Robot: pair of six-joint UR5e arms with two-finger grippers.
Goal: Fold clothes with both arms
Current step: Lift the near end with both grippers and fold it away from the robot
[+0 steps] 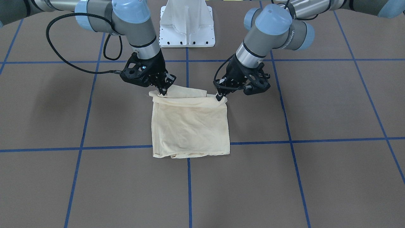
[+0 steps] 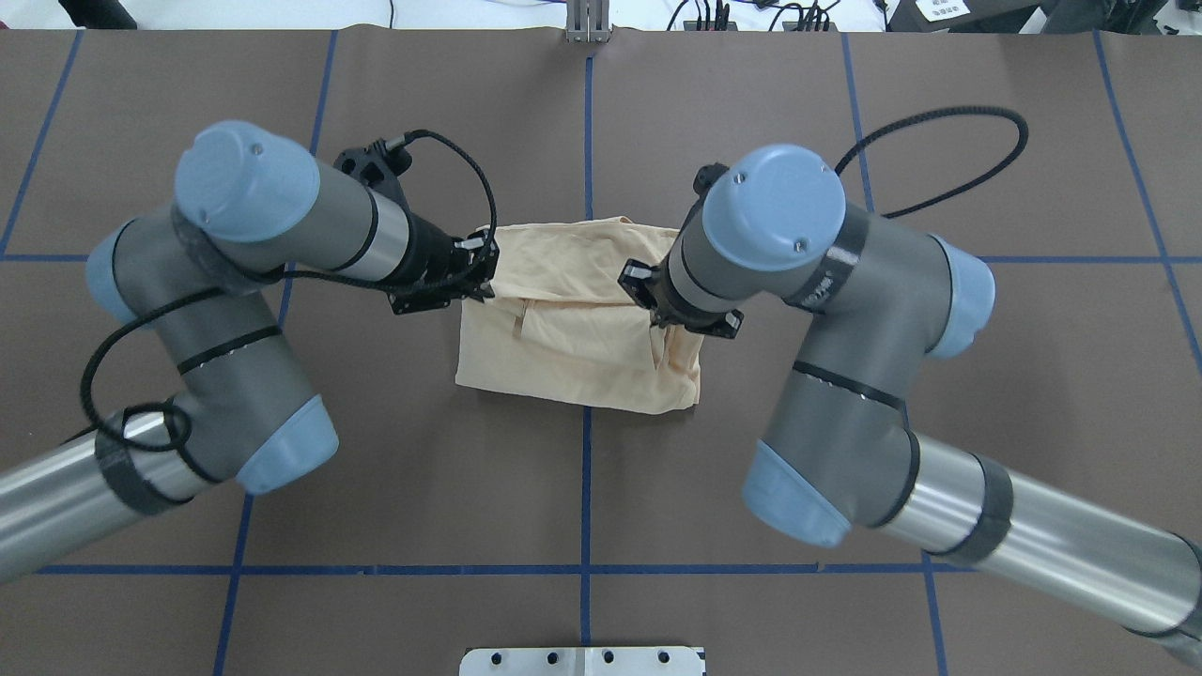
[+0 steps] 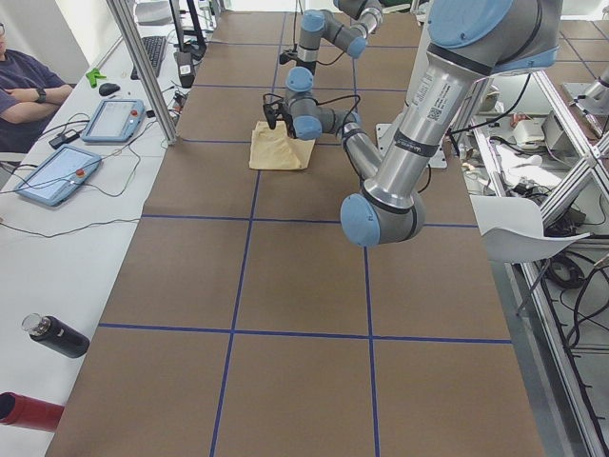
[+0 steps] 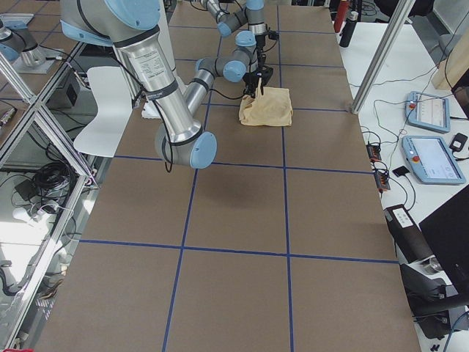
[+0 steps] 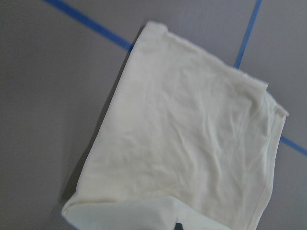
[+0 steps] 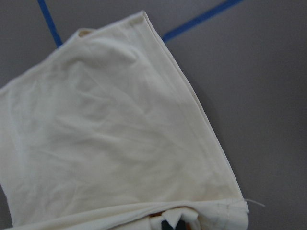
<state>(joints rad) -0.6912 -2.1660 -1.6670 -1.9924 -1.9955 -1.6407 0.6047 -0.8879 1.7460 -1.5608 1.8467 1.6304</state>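
Right gripper (image 1: pixel 163 91): from overhead, its fingertips are lost to you under its own wrist.
Left gripper (image 1: pixel 219 96): its wrist camera shows you only a dark sliver at the bottom edge — the rest is cut off.
Shirt (image 1: pixel 190 126): the lower layers lie covered by the top fold.
Side views: both grippers are too small for you to read.
Left arm (image 1: pixel 275 28), right arm (image 1: pixel 133 25): both run off the front view's top corners.
Person (image 3: pixel 24 90): cropped by the picture's edge.
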